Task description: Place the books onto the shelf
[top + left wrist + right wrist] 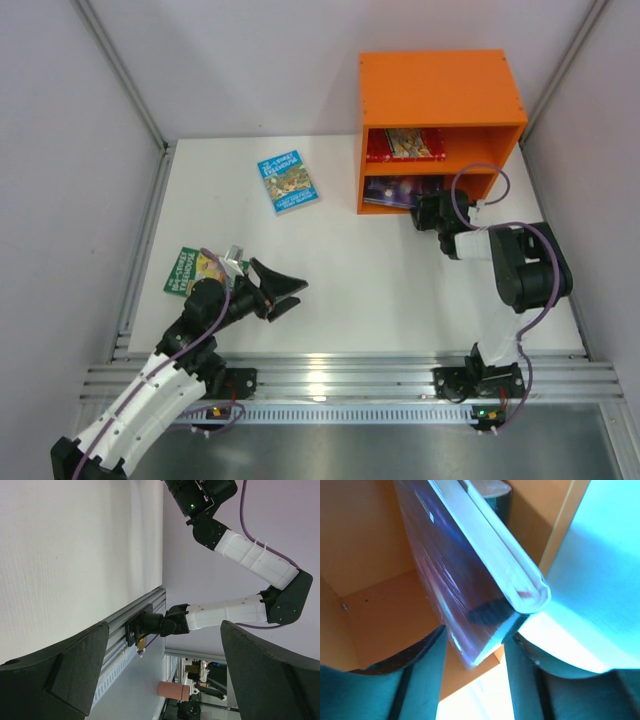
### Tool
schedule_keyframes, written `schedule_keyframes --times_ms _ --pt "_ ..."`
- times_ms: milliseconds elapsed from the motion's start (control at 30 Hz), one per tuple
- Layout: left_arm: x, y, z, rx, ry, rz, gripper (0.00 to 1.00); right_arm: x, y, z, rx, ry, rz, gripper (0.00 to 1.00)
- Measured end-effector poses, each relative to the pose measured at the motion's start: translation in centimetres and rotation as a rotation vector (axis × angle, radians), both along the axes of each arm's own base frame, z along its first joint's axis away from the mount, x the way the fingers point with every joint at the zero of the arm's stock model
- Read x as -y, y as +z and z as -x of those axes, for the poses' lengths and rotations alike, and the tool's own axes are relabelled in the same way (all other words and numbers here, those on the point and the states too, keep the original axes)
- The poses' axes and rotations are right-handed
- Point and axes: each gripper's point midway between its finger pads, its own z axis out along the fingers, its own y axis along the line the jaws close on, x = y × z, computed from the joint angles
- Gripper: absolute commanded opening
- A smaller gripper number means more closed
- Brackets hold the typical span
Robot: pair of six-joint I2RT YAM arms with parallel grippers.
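Shelf (440,85), far right, holds red book (403,145) above, purple book (398,190) below — right gripper (474,652) straddles its corner, grip unclear; you've blue book (287,181) and green book (188,270) left on the table (380,290), left gripper (292,298) wide open, empty.

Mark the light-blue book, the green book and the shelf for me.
light-blue book (288,182), top view, cover centre.
green book (182,270), top view, exposed cover.
shelf (440,88), top view, top panel.

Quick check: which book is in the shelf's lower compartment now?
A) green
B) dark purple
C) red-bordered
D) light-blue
B: the dark purple book lies in the lower compartment of the shelf, with the right gripper at its front edge. The red-bordered book is in the upper one. The green book and light-blue book lie on the table.
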Motion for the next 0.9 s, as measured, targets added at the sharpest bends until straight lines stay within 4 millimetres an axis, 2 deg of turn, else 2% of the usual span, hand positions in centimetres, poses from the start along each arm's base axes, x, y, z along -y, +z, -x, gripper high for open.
schedule_keyframes --times_ms 233,333,433,533,667,900 --pt "-0.2 -0.8 0.1 -0.026 0.008 -0.023 0.98 -0.3 0.2 0.0 0.007 -0.001 -0.006 0.14" --pt "-0.3 -0.9 0.1 -0.028 0.009 -0.028 0.98 -0.2 0.9 -0.5 0.04 -0.004 -0.007 0.08" --pt "-0.3 -0.9 0.1 -0.026 0.011 -0.033 0.98 -0.3 0.9 -0.8 0.053 0.004 0.006 0.04" --pt "-0.3 -1.1 0.1 -0.027 0.01 -0.04 0.98 -0.4 0.7 -1.9 0.072 0.014 0.018 0.0" --pt "-0.3 -1.5 0.0 -0.037 0.009 -0.05 0.98 -0.5 0.8 -3.2 0.1 0.027 0.035 0.0" --pt "-0.2 -1.7 -0.2 -0.049 0.011 -0.061 0.98 -0.5 0.8 -3.5 0.119 0.053 0.057 0.01"
